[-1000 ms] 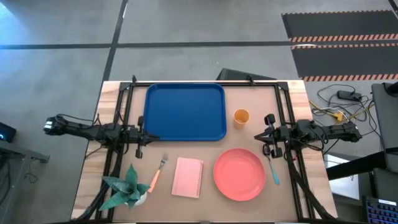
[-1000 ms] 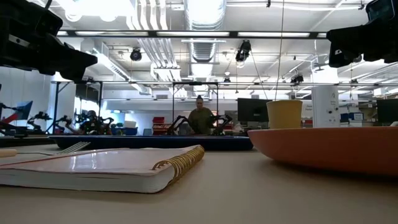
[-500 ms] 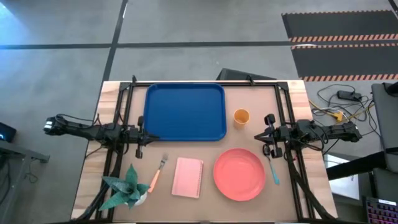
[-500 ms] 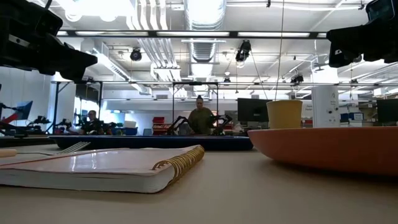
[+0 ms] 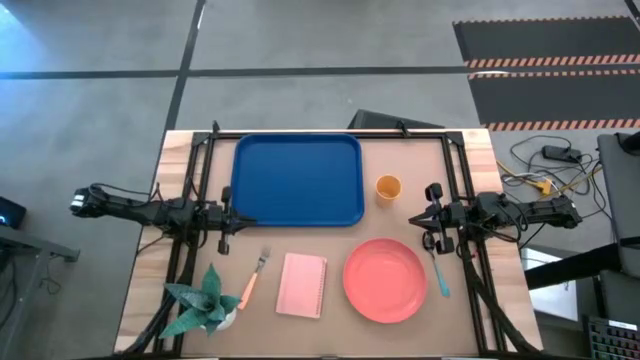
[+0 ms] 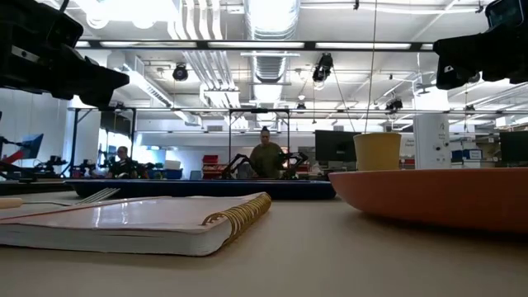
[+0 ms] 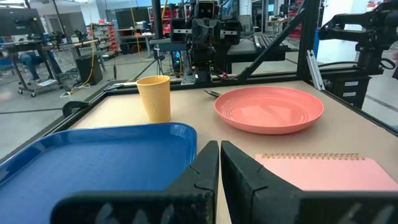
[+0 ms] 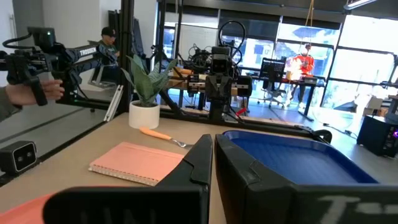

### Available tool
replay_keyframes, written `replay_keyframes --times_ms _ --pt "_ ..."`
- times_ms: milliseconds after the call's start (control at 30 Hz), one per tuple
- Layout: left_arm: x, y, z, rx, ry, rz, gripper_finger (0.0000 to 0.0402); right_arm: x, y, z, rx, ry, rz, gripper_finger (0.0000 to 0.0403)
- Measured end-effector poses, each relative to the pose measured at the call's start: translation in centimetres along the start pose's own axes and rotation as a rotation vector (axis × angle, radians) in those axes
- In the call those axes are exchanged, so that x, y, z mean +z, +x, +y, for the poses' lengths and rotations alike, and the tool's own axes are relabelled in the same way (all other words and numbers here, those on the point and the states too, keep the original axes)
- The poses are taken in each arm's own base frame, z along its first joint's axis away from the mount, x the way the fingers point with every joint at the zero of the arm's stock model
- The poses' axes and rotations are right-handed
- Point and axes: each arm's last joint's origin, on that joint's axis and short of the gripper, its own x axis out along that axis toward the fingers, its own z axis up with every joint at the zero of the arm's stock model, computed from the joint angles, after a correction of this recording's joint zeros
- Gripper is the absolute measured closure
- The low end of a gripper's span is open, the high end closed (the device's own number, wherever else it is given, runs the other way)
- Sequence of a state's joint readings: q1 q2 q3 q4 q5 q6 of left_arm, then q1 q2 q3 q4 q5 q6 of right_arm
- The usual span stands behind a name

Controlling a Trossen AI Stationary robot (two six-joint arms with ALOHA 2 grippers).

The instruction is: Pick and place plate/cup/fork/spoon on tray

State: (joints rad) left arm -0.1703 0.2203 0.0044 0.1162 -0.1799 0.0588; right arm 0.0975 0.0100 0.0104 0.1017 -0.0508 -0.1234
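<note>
The blue tray (image 5: 297, 180) lies flat at the far middle of the table. The orange-yellow cup (image 5: 388, 187) stands right of it. The coral-pink plate (image 5: 385, 279) lies near the front right. The fork (image 5: 254, 278) with its orange-pink handle lies left of the pink notebook (image 5: 303, 284). The blue-handled spoon (image 5: 437, 270) lies right of the plate. My left gripper (image 5: 226, 220) hovers shut by the tray's near left corner. My right gripper (image 5: 431, 216) hovers shut right of the cup, above the spoon's bowl end.
A potted green plant (image 5: 205, 303) stands at the front left corner. The pink notebook lies between fork and plate. Black frame rails (image 5: 196, 200) run along the table's left and right sides. People show in the room beyond the table.
</note>
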Motion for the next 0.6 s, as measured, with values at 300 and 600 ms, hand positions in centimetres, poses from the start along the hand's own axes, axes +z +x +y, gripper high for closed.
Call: replay_keyframes --times_ms 300,600 --pt "2.8 -0.3 0.2 -0.003 -0.185 -0.289 0.0402 0.3 0.0 -0.2 -0.044 0.248 -0.037 0.0394" --pt "5.8 -0.2 0.0 -0.133 -0.155 -0.473 0.0402 0.3 0.0 -0.5 -0.137 0.506 -0.057 0.0394"
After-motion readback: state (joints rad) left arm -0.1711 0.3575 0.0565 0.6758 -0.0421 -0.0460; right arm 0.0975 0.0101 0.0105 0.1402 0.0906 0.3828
